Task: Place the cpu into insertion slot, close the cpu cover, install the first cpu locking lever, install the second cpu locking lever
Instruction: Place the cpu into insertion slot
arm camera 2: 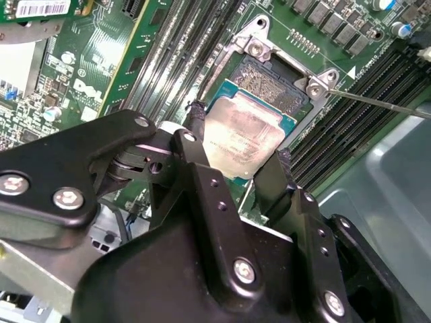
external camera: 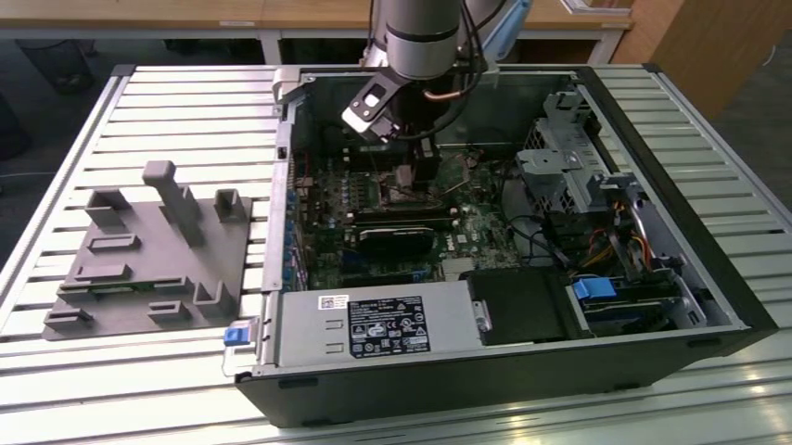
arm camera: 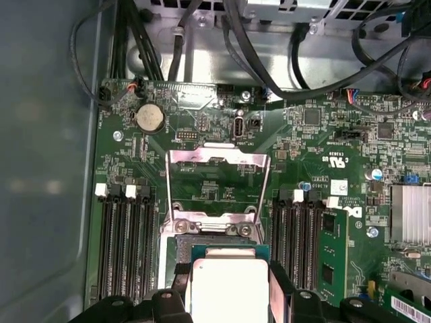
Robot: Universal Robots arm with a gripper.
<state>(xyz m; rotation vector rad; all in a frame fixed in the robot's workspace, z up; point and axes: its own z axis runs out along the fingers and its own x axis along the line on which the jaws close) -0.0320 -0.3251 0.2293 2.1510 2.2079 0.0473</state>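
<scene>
In both wrist views my gripper (arm camera 2: pixel 239 145) (arm camera: pixel 229 277) is shut on the cpu (arm camera 2: pixel 246 138) (arm camera: pixel 229 293), a flat square chip with a silvery top, one black finger (arm camera 2: pixel 195 131) on each side. The chip hangs partly over the insertion slot (arm camera 2: pixel 269 84) (arm camera: pixel 202 243), a dark square socket on the green board. The cpu cover (arm camera: pixel 217 157), a silvery frame with a square window, stands swung open beyond the socket. A thin metal locking lever (arm camera 2: pixel 377 101) sticks out sideways from the socket corner. In the exterior view the gripper (external camera: pixel 415 165) reaches down inside the open computer case (external camera: pixel 693 232).
Long black memory slots (arm camera: pixel 124 242) (arm camera: pixel 296 235) flank the socket on both sides. A circuit card with black chips stands in front of the socket, past the memory slots. Cables and a drive cage (external camera: pixel 563 162) crowd the case's right. A grey fixture (external camera: pixel 148 260) sits on the slatted table at the exterior view's left.
</scene>
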